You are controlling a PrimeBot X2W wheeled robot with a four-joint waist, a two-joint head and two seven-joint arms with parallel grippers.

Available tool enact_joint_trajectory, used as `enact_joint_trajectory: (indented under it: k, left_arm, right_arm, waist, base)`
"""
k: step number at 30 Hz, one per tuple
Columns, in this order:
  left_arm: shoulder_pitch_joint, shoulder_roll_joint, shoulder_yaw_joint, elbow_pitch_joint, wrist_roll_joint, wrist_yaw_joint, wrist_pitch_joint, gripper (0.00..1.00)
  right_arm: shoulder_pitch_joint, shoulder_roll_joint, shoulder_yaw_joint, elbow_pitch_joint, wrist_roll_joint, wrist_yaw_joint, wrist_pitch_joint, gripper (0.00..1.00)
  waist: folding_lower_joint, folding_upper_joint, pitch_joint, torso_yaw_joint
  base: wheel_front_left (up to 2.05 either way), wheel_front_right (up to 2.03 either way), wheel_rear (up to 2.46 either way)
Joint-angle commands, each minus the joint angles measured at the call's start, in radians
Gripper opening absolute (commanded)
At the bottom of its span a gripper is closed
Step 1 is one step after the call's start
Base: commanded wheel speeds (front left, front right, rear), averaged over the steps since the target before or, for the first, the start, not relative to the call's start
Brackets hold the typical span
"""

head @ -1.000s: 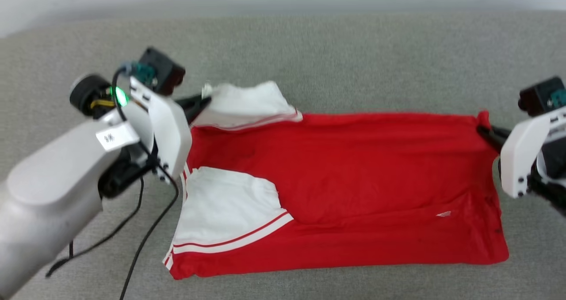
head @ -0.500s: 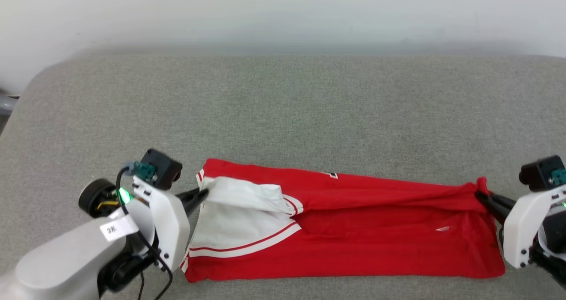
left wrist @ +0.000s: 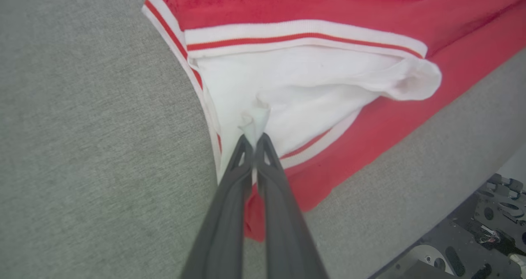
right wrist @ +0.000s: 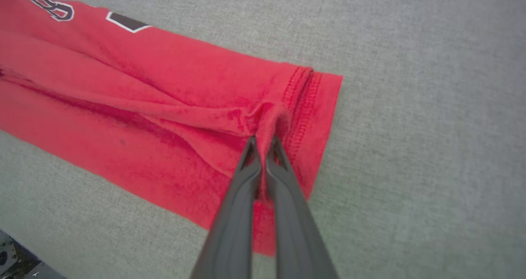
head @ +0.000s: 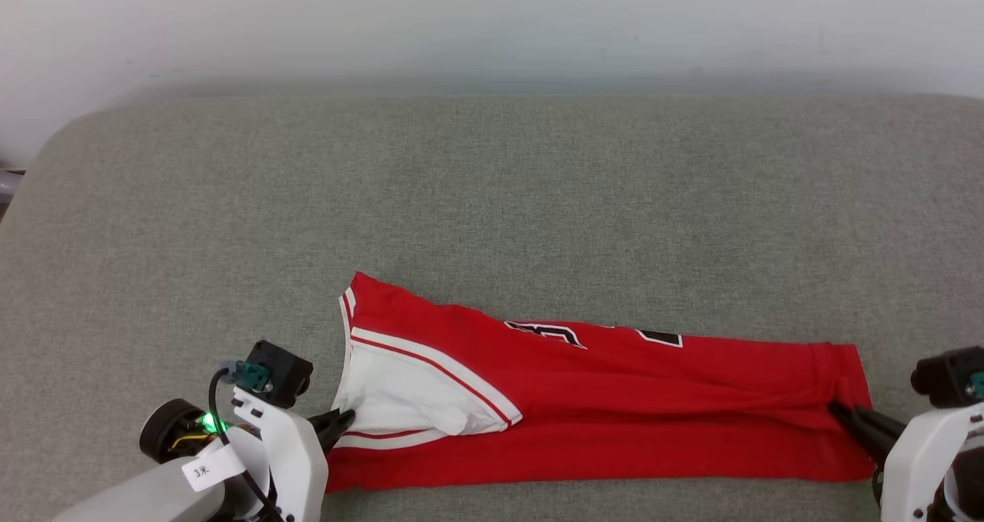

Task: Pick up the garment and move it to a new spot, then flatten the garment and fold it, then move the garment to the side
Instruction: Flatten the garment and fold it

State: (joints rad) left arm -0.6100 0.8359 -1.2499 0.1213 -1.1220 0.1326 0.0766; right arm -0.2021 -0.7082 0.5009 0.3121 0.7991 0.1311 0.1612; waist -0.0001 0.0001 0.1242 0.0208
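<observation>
The garment (head: 615, 399) is now folded over lengthwise; left fingers (left wrist: 224, 213) are clamped on the sleeve (left wrist: 312, 81), right fingers (right wrist: 287, 213) on the hem (right wrist: 312, 106); release is due.

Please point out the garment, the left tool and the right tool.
garment (head: 615, 399), head view, on its red body cloth.
left tool (left wrist: 255, 138), left wrist view, midway between its closed fingertips.
right tool (right wrist: 263, 141), right wrist view, midway between its closed fingertips.

The right hand (right wrist: 263, 139) pinches a fold of the red garment (right wrist: 164, 106) beside its stitched hem (right wrist: 306, 118) (grey cushion (right wrist: 411, 147) beneath).
</observation>
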Motion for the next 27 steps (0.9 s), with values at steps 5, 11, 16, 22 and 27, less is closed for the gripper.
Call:
enact_joint_trajectory:
  k: [5, 11, 16, 22, 27]
  left_arm:
    - [0.038, -0.026, -0.004, 0.035, -0.007, 0.003, -0.010, 0.00]
    - [0.063, -0.056, 0.012, 0.072, 0.001, 0.031, -0.079, 1.00]
    - [0.085, -0.063, 0.031, 0.076, 0.023, 0.072, -0.165, 1.00]
    - [0.128, -0.075, 0.095, 0.058, 0.051, 0.180, -0.305, 1.00]
    - [0.179, -0.096, 0.218, 0.012, 0.130, 0.299, -0.341, 1.00]
  right_arm:
    - [0.064, 0.047, -0.042, -0.008, -0.023, -0.001, 0.027, 0.00]
    - [0.079, 0.092, -0.102, 0.005, -0.062, -0.001, 0.008, 1.00]
    - [0.095, 0.090, -0.146, -0.048, -0.055, -0.001, 0.010, 1.00]
    - [0.132, 0.053, -0.240, -0.157, -0.025, -0.001, 0.070, 1.00]
    - [0.155, 0.026, -0.314, -0.201, 0.026, -0.001, 0.194, 1.00]
  waist:
    - [0.0001, -0.0001, 0.018, -0.004]
    - [0.0001, -0.0001, 0.003, -0.003]
    - [0.0001, -0.0001, -0.024, -0.001]
    - [0.0001, -0.0001, -0.059, 0.002]
    - [0.0001, -0.0001, -0.066, 0.002]
  base:
    - [0.00, 0.00, 0.00]
    - [0.00, 0.00, 0.00]
    - [0.00, 0.00, 0.00]
    - [0.00, 0.00, 0.00]
    - [0.00, 0.00, 0.00]
